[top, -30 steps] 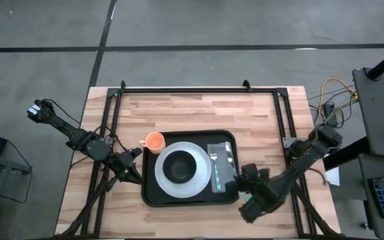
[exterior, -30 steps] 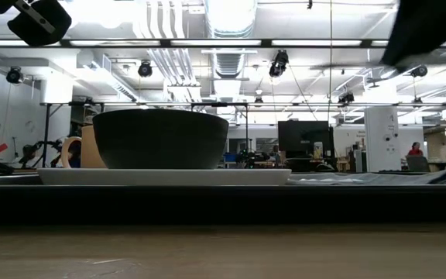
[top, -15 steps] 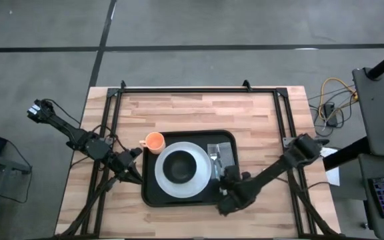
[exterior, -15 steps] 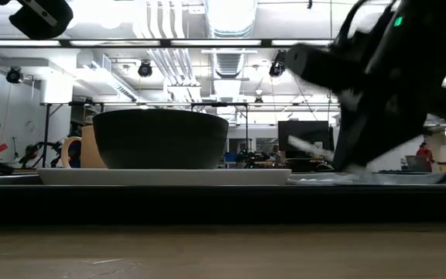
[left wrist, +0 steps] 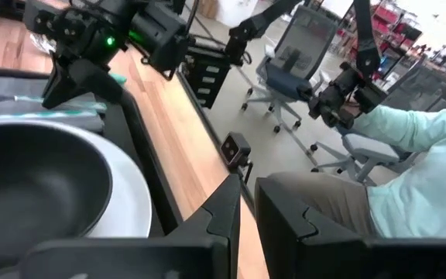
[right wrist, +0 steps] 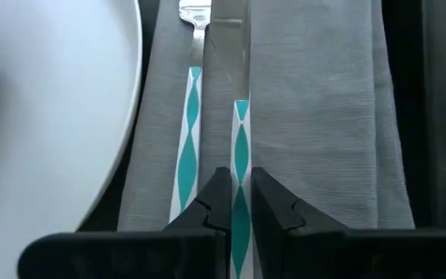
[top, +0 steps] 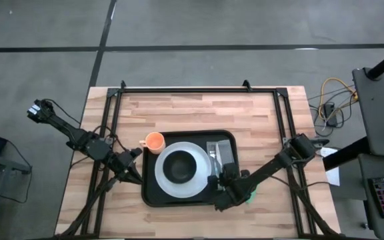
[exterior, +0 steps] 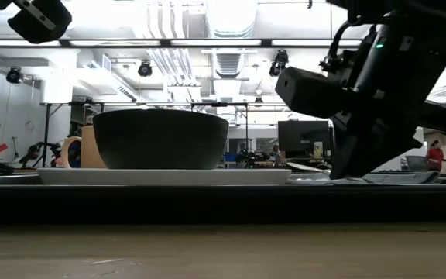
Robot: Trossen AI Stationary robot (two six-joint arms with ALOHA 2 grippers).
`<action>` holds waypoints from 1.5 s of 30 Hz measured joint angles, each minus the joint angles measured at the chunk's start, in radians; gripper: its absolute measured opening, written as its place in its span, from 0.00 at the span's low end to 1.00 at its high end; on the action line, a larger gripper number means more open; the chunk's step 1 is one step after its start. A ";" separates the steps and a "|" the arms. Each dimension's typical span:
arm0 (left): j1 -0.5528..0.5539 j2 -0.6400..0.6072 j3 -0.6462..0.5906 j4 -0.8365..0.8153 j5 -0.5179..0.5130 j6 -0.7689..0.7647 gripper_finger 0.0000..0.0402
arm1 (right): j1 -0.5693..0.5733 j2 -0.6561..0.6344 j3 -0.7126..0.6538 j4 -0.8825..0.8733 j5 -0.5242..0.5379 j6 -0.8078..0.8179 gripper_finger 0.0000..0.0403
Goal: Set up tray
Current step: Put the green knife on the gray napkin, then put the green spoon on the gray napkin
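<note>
Fig. — high view, centre of frame: the tray (top: 153, 193), black w/ low rim, lies flat on your wooden worktop (top: 199, 110), slightly below mid-frame. On it: white plate (top: 193, 187) w/ dark bowl (top: 179, 168) in its middle, occupying the tray's left and centre. Grey napkin (top: 224, 155) fills the tray's right strip; a fork (right wrist: 188, 132) and knife (right wrist: 235, 124), both w/ teal-and-white handles, lie side by side on it, parallel to the tray's short right rim. Orange cup (top: 154, 141) sits just at the tray's upper-left corner; can't tell if it touches the rim.

Your right end effector (top: 220, 190) is at the tray's lower-right area, low over the napkin. In the right wrist view its fingers (right wrist: 207, 203) are closed on the knife handle, narrow gap only. Your left end effector (top: 135, 179) waits left of the tray, beside the plate edge; fingers nearly together, nothing between them. Left wrist view, right side: a seated person's sleeve (left wrist: 432, 155).
</note>
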 joint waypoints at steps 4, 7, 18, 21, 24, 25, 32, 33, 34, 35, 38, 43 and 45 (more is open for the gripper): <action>0.000 0.000 0.000 -0.026 0.000 -0.002 0.06 | -0.016 0.004 -0.001 0.001 -0.004 0.000 0.04; 0.000 0.000 -0.005 -0.027 0.001 -0.015 0.06 | -0.020 0.007 -0.001 0.002 -0.004 0.000 0.06; -0.001 0.000 -0.027 -0.027 0.026 -0.034 0.06 | -0.018 0.010 -0.003 0.002 -0.003 -0.014 0.25; -0.001 0.000 -0.030 -0.027 0.026 -0.034 0.06 | -0.017 0.007 0.000 0.002 -0.003 -0.032 0.28; -0.001 0.000 -0.027 -0.027 0.027 -0.034 0.06 | -0.017 -0.004 0.015 -0.001 -0.002 -0.081 0.29; -0.001 0.000 -0.023 -0.027 0.027 -0.034 0.06 | -0.017 -0.011 0.021 -0.003 0.000 -0.099 0.30; -0.001 0.000 -0.017 -0.026 0.027 -0.034 0.06 | 0.002 -0.091 0.046 -0.142 -0.003 -0.132 0.28; -0.001 0.000 -0.019 -0.026 0.027 -0.034 0.06 | 0.013 -0.108 0.046 -0.169 -0.003 -0.115 0.27; -0.001 0.000 -0.021 -0.027 0.027 -0.034 0.06 | 0.028 -0.121 0.046 -0.200 -0.007 -0.093 0.27; -0.001 0.000 -0.023 -0.027 0.027 -0.034 0.06 | 0.042 -0.133 0.046 -0.228 -0.030 -0.064 0.27; -0.001 -0.001 -0.024 -0.026 0.027 -0.034 0.06 | 0.098 -0.147 0.046 -0.336 -0.168 0.096 0.28; -0.001 0.000 -0.023 -0.026 0.026 -0.034 0.06 | 0.176 -0.093 0.044 -0.359 -0.324 0.227 0.33; -0.001 -0.001 -0.023 -0.025 0.026 -0.028 0.06 | 0.176 -0.068 0.043 -0.356 -0.350 0.232 0.36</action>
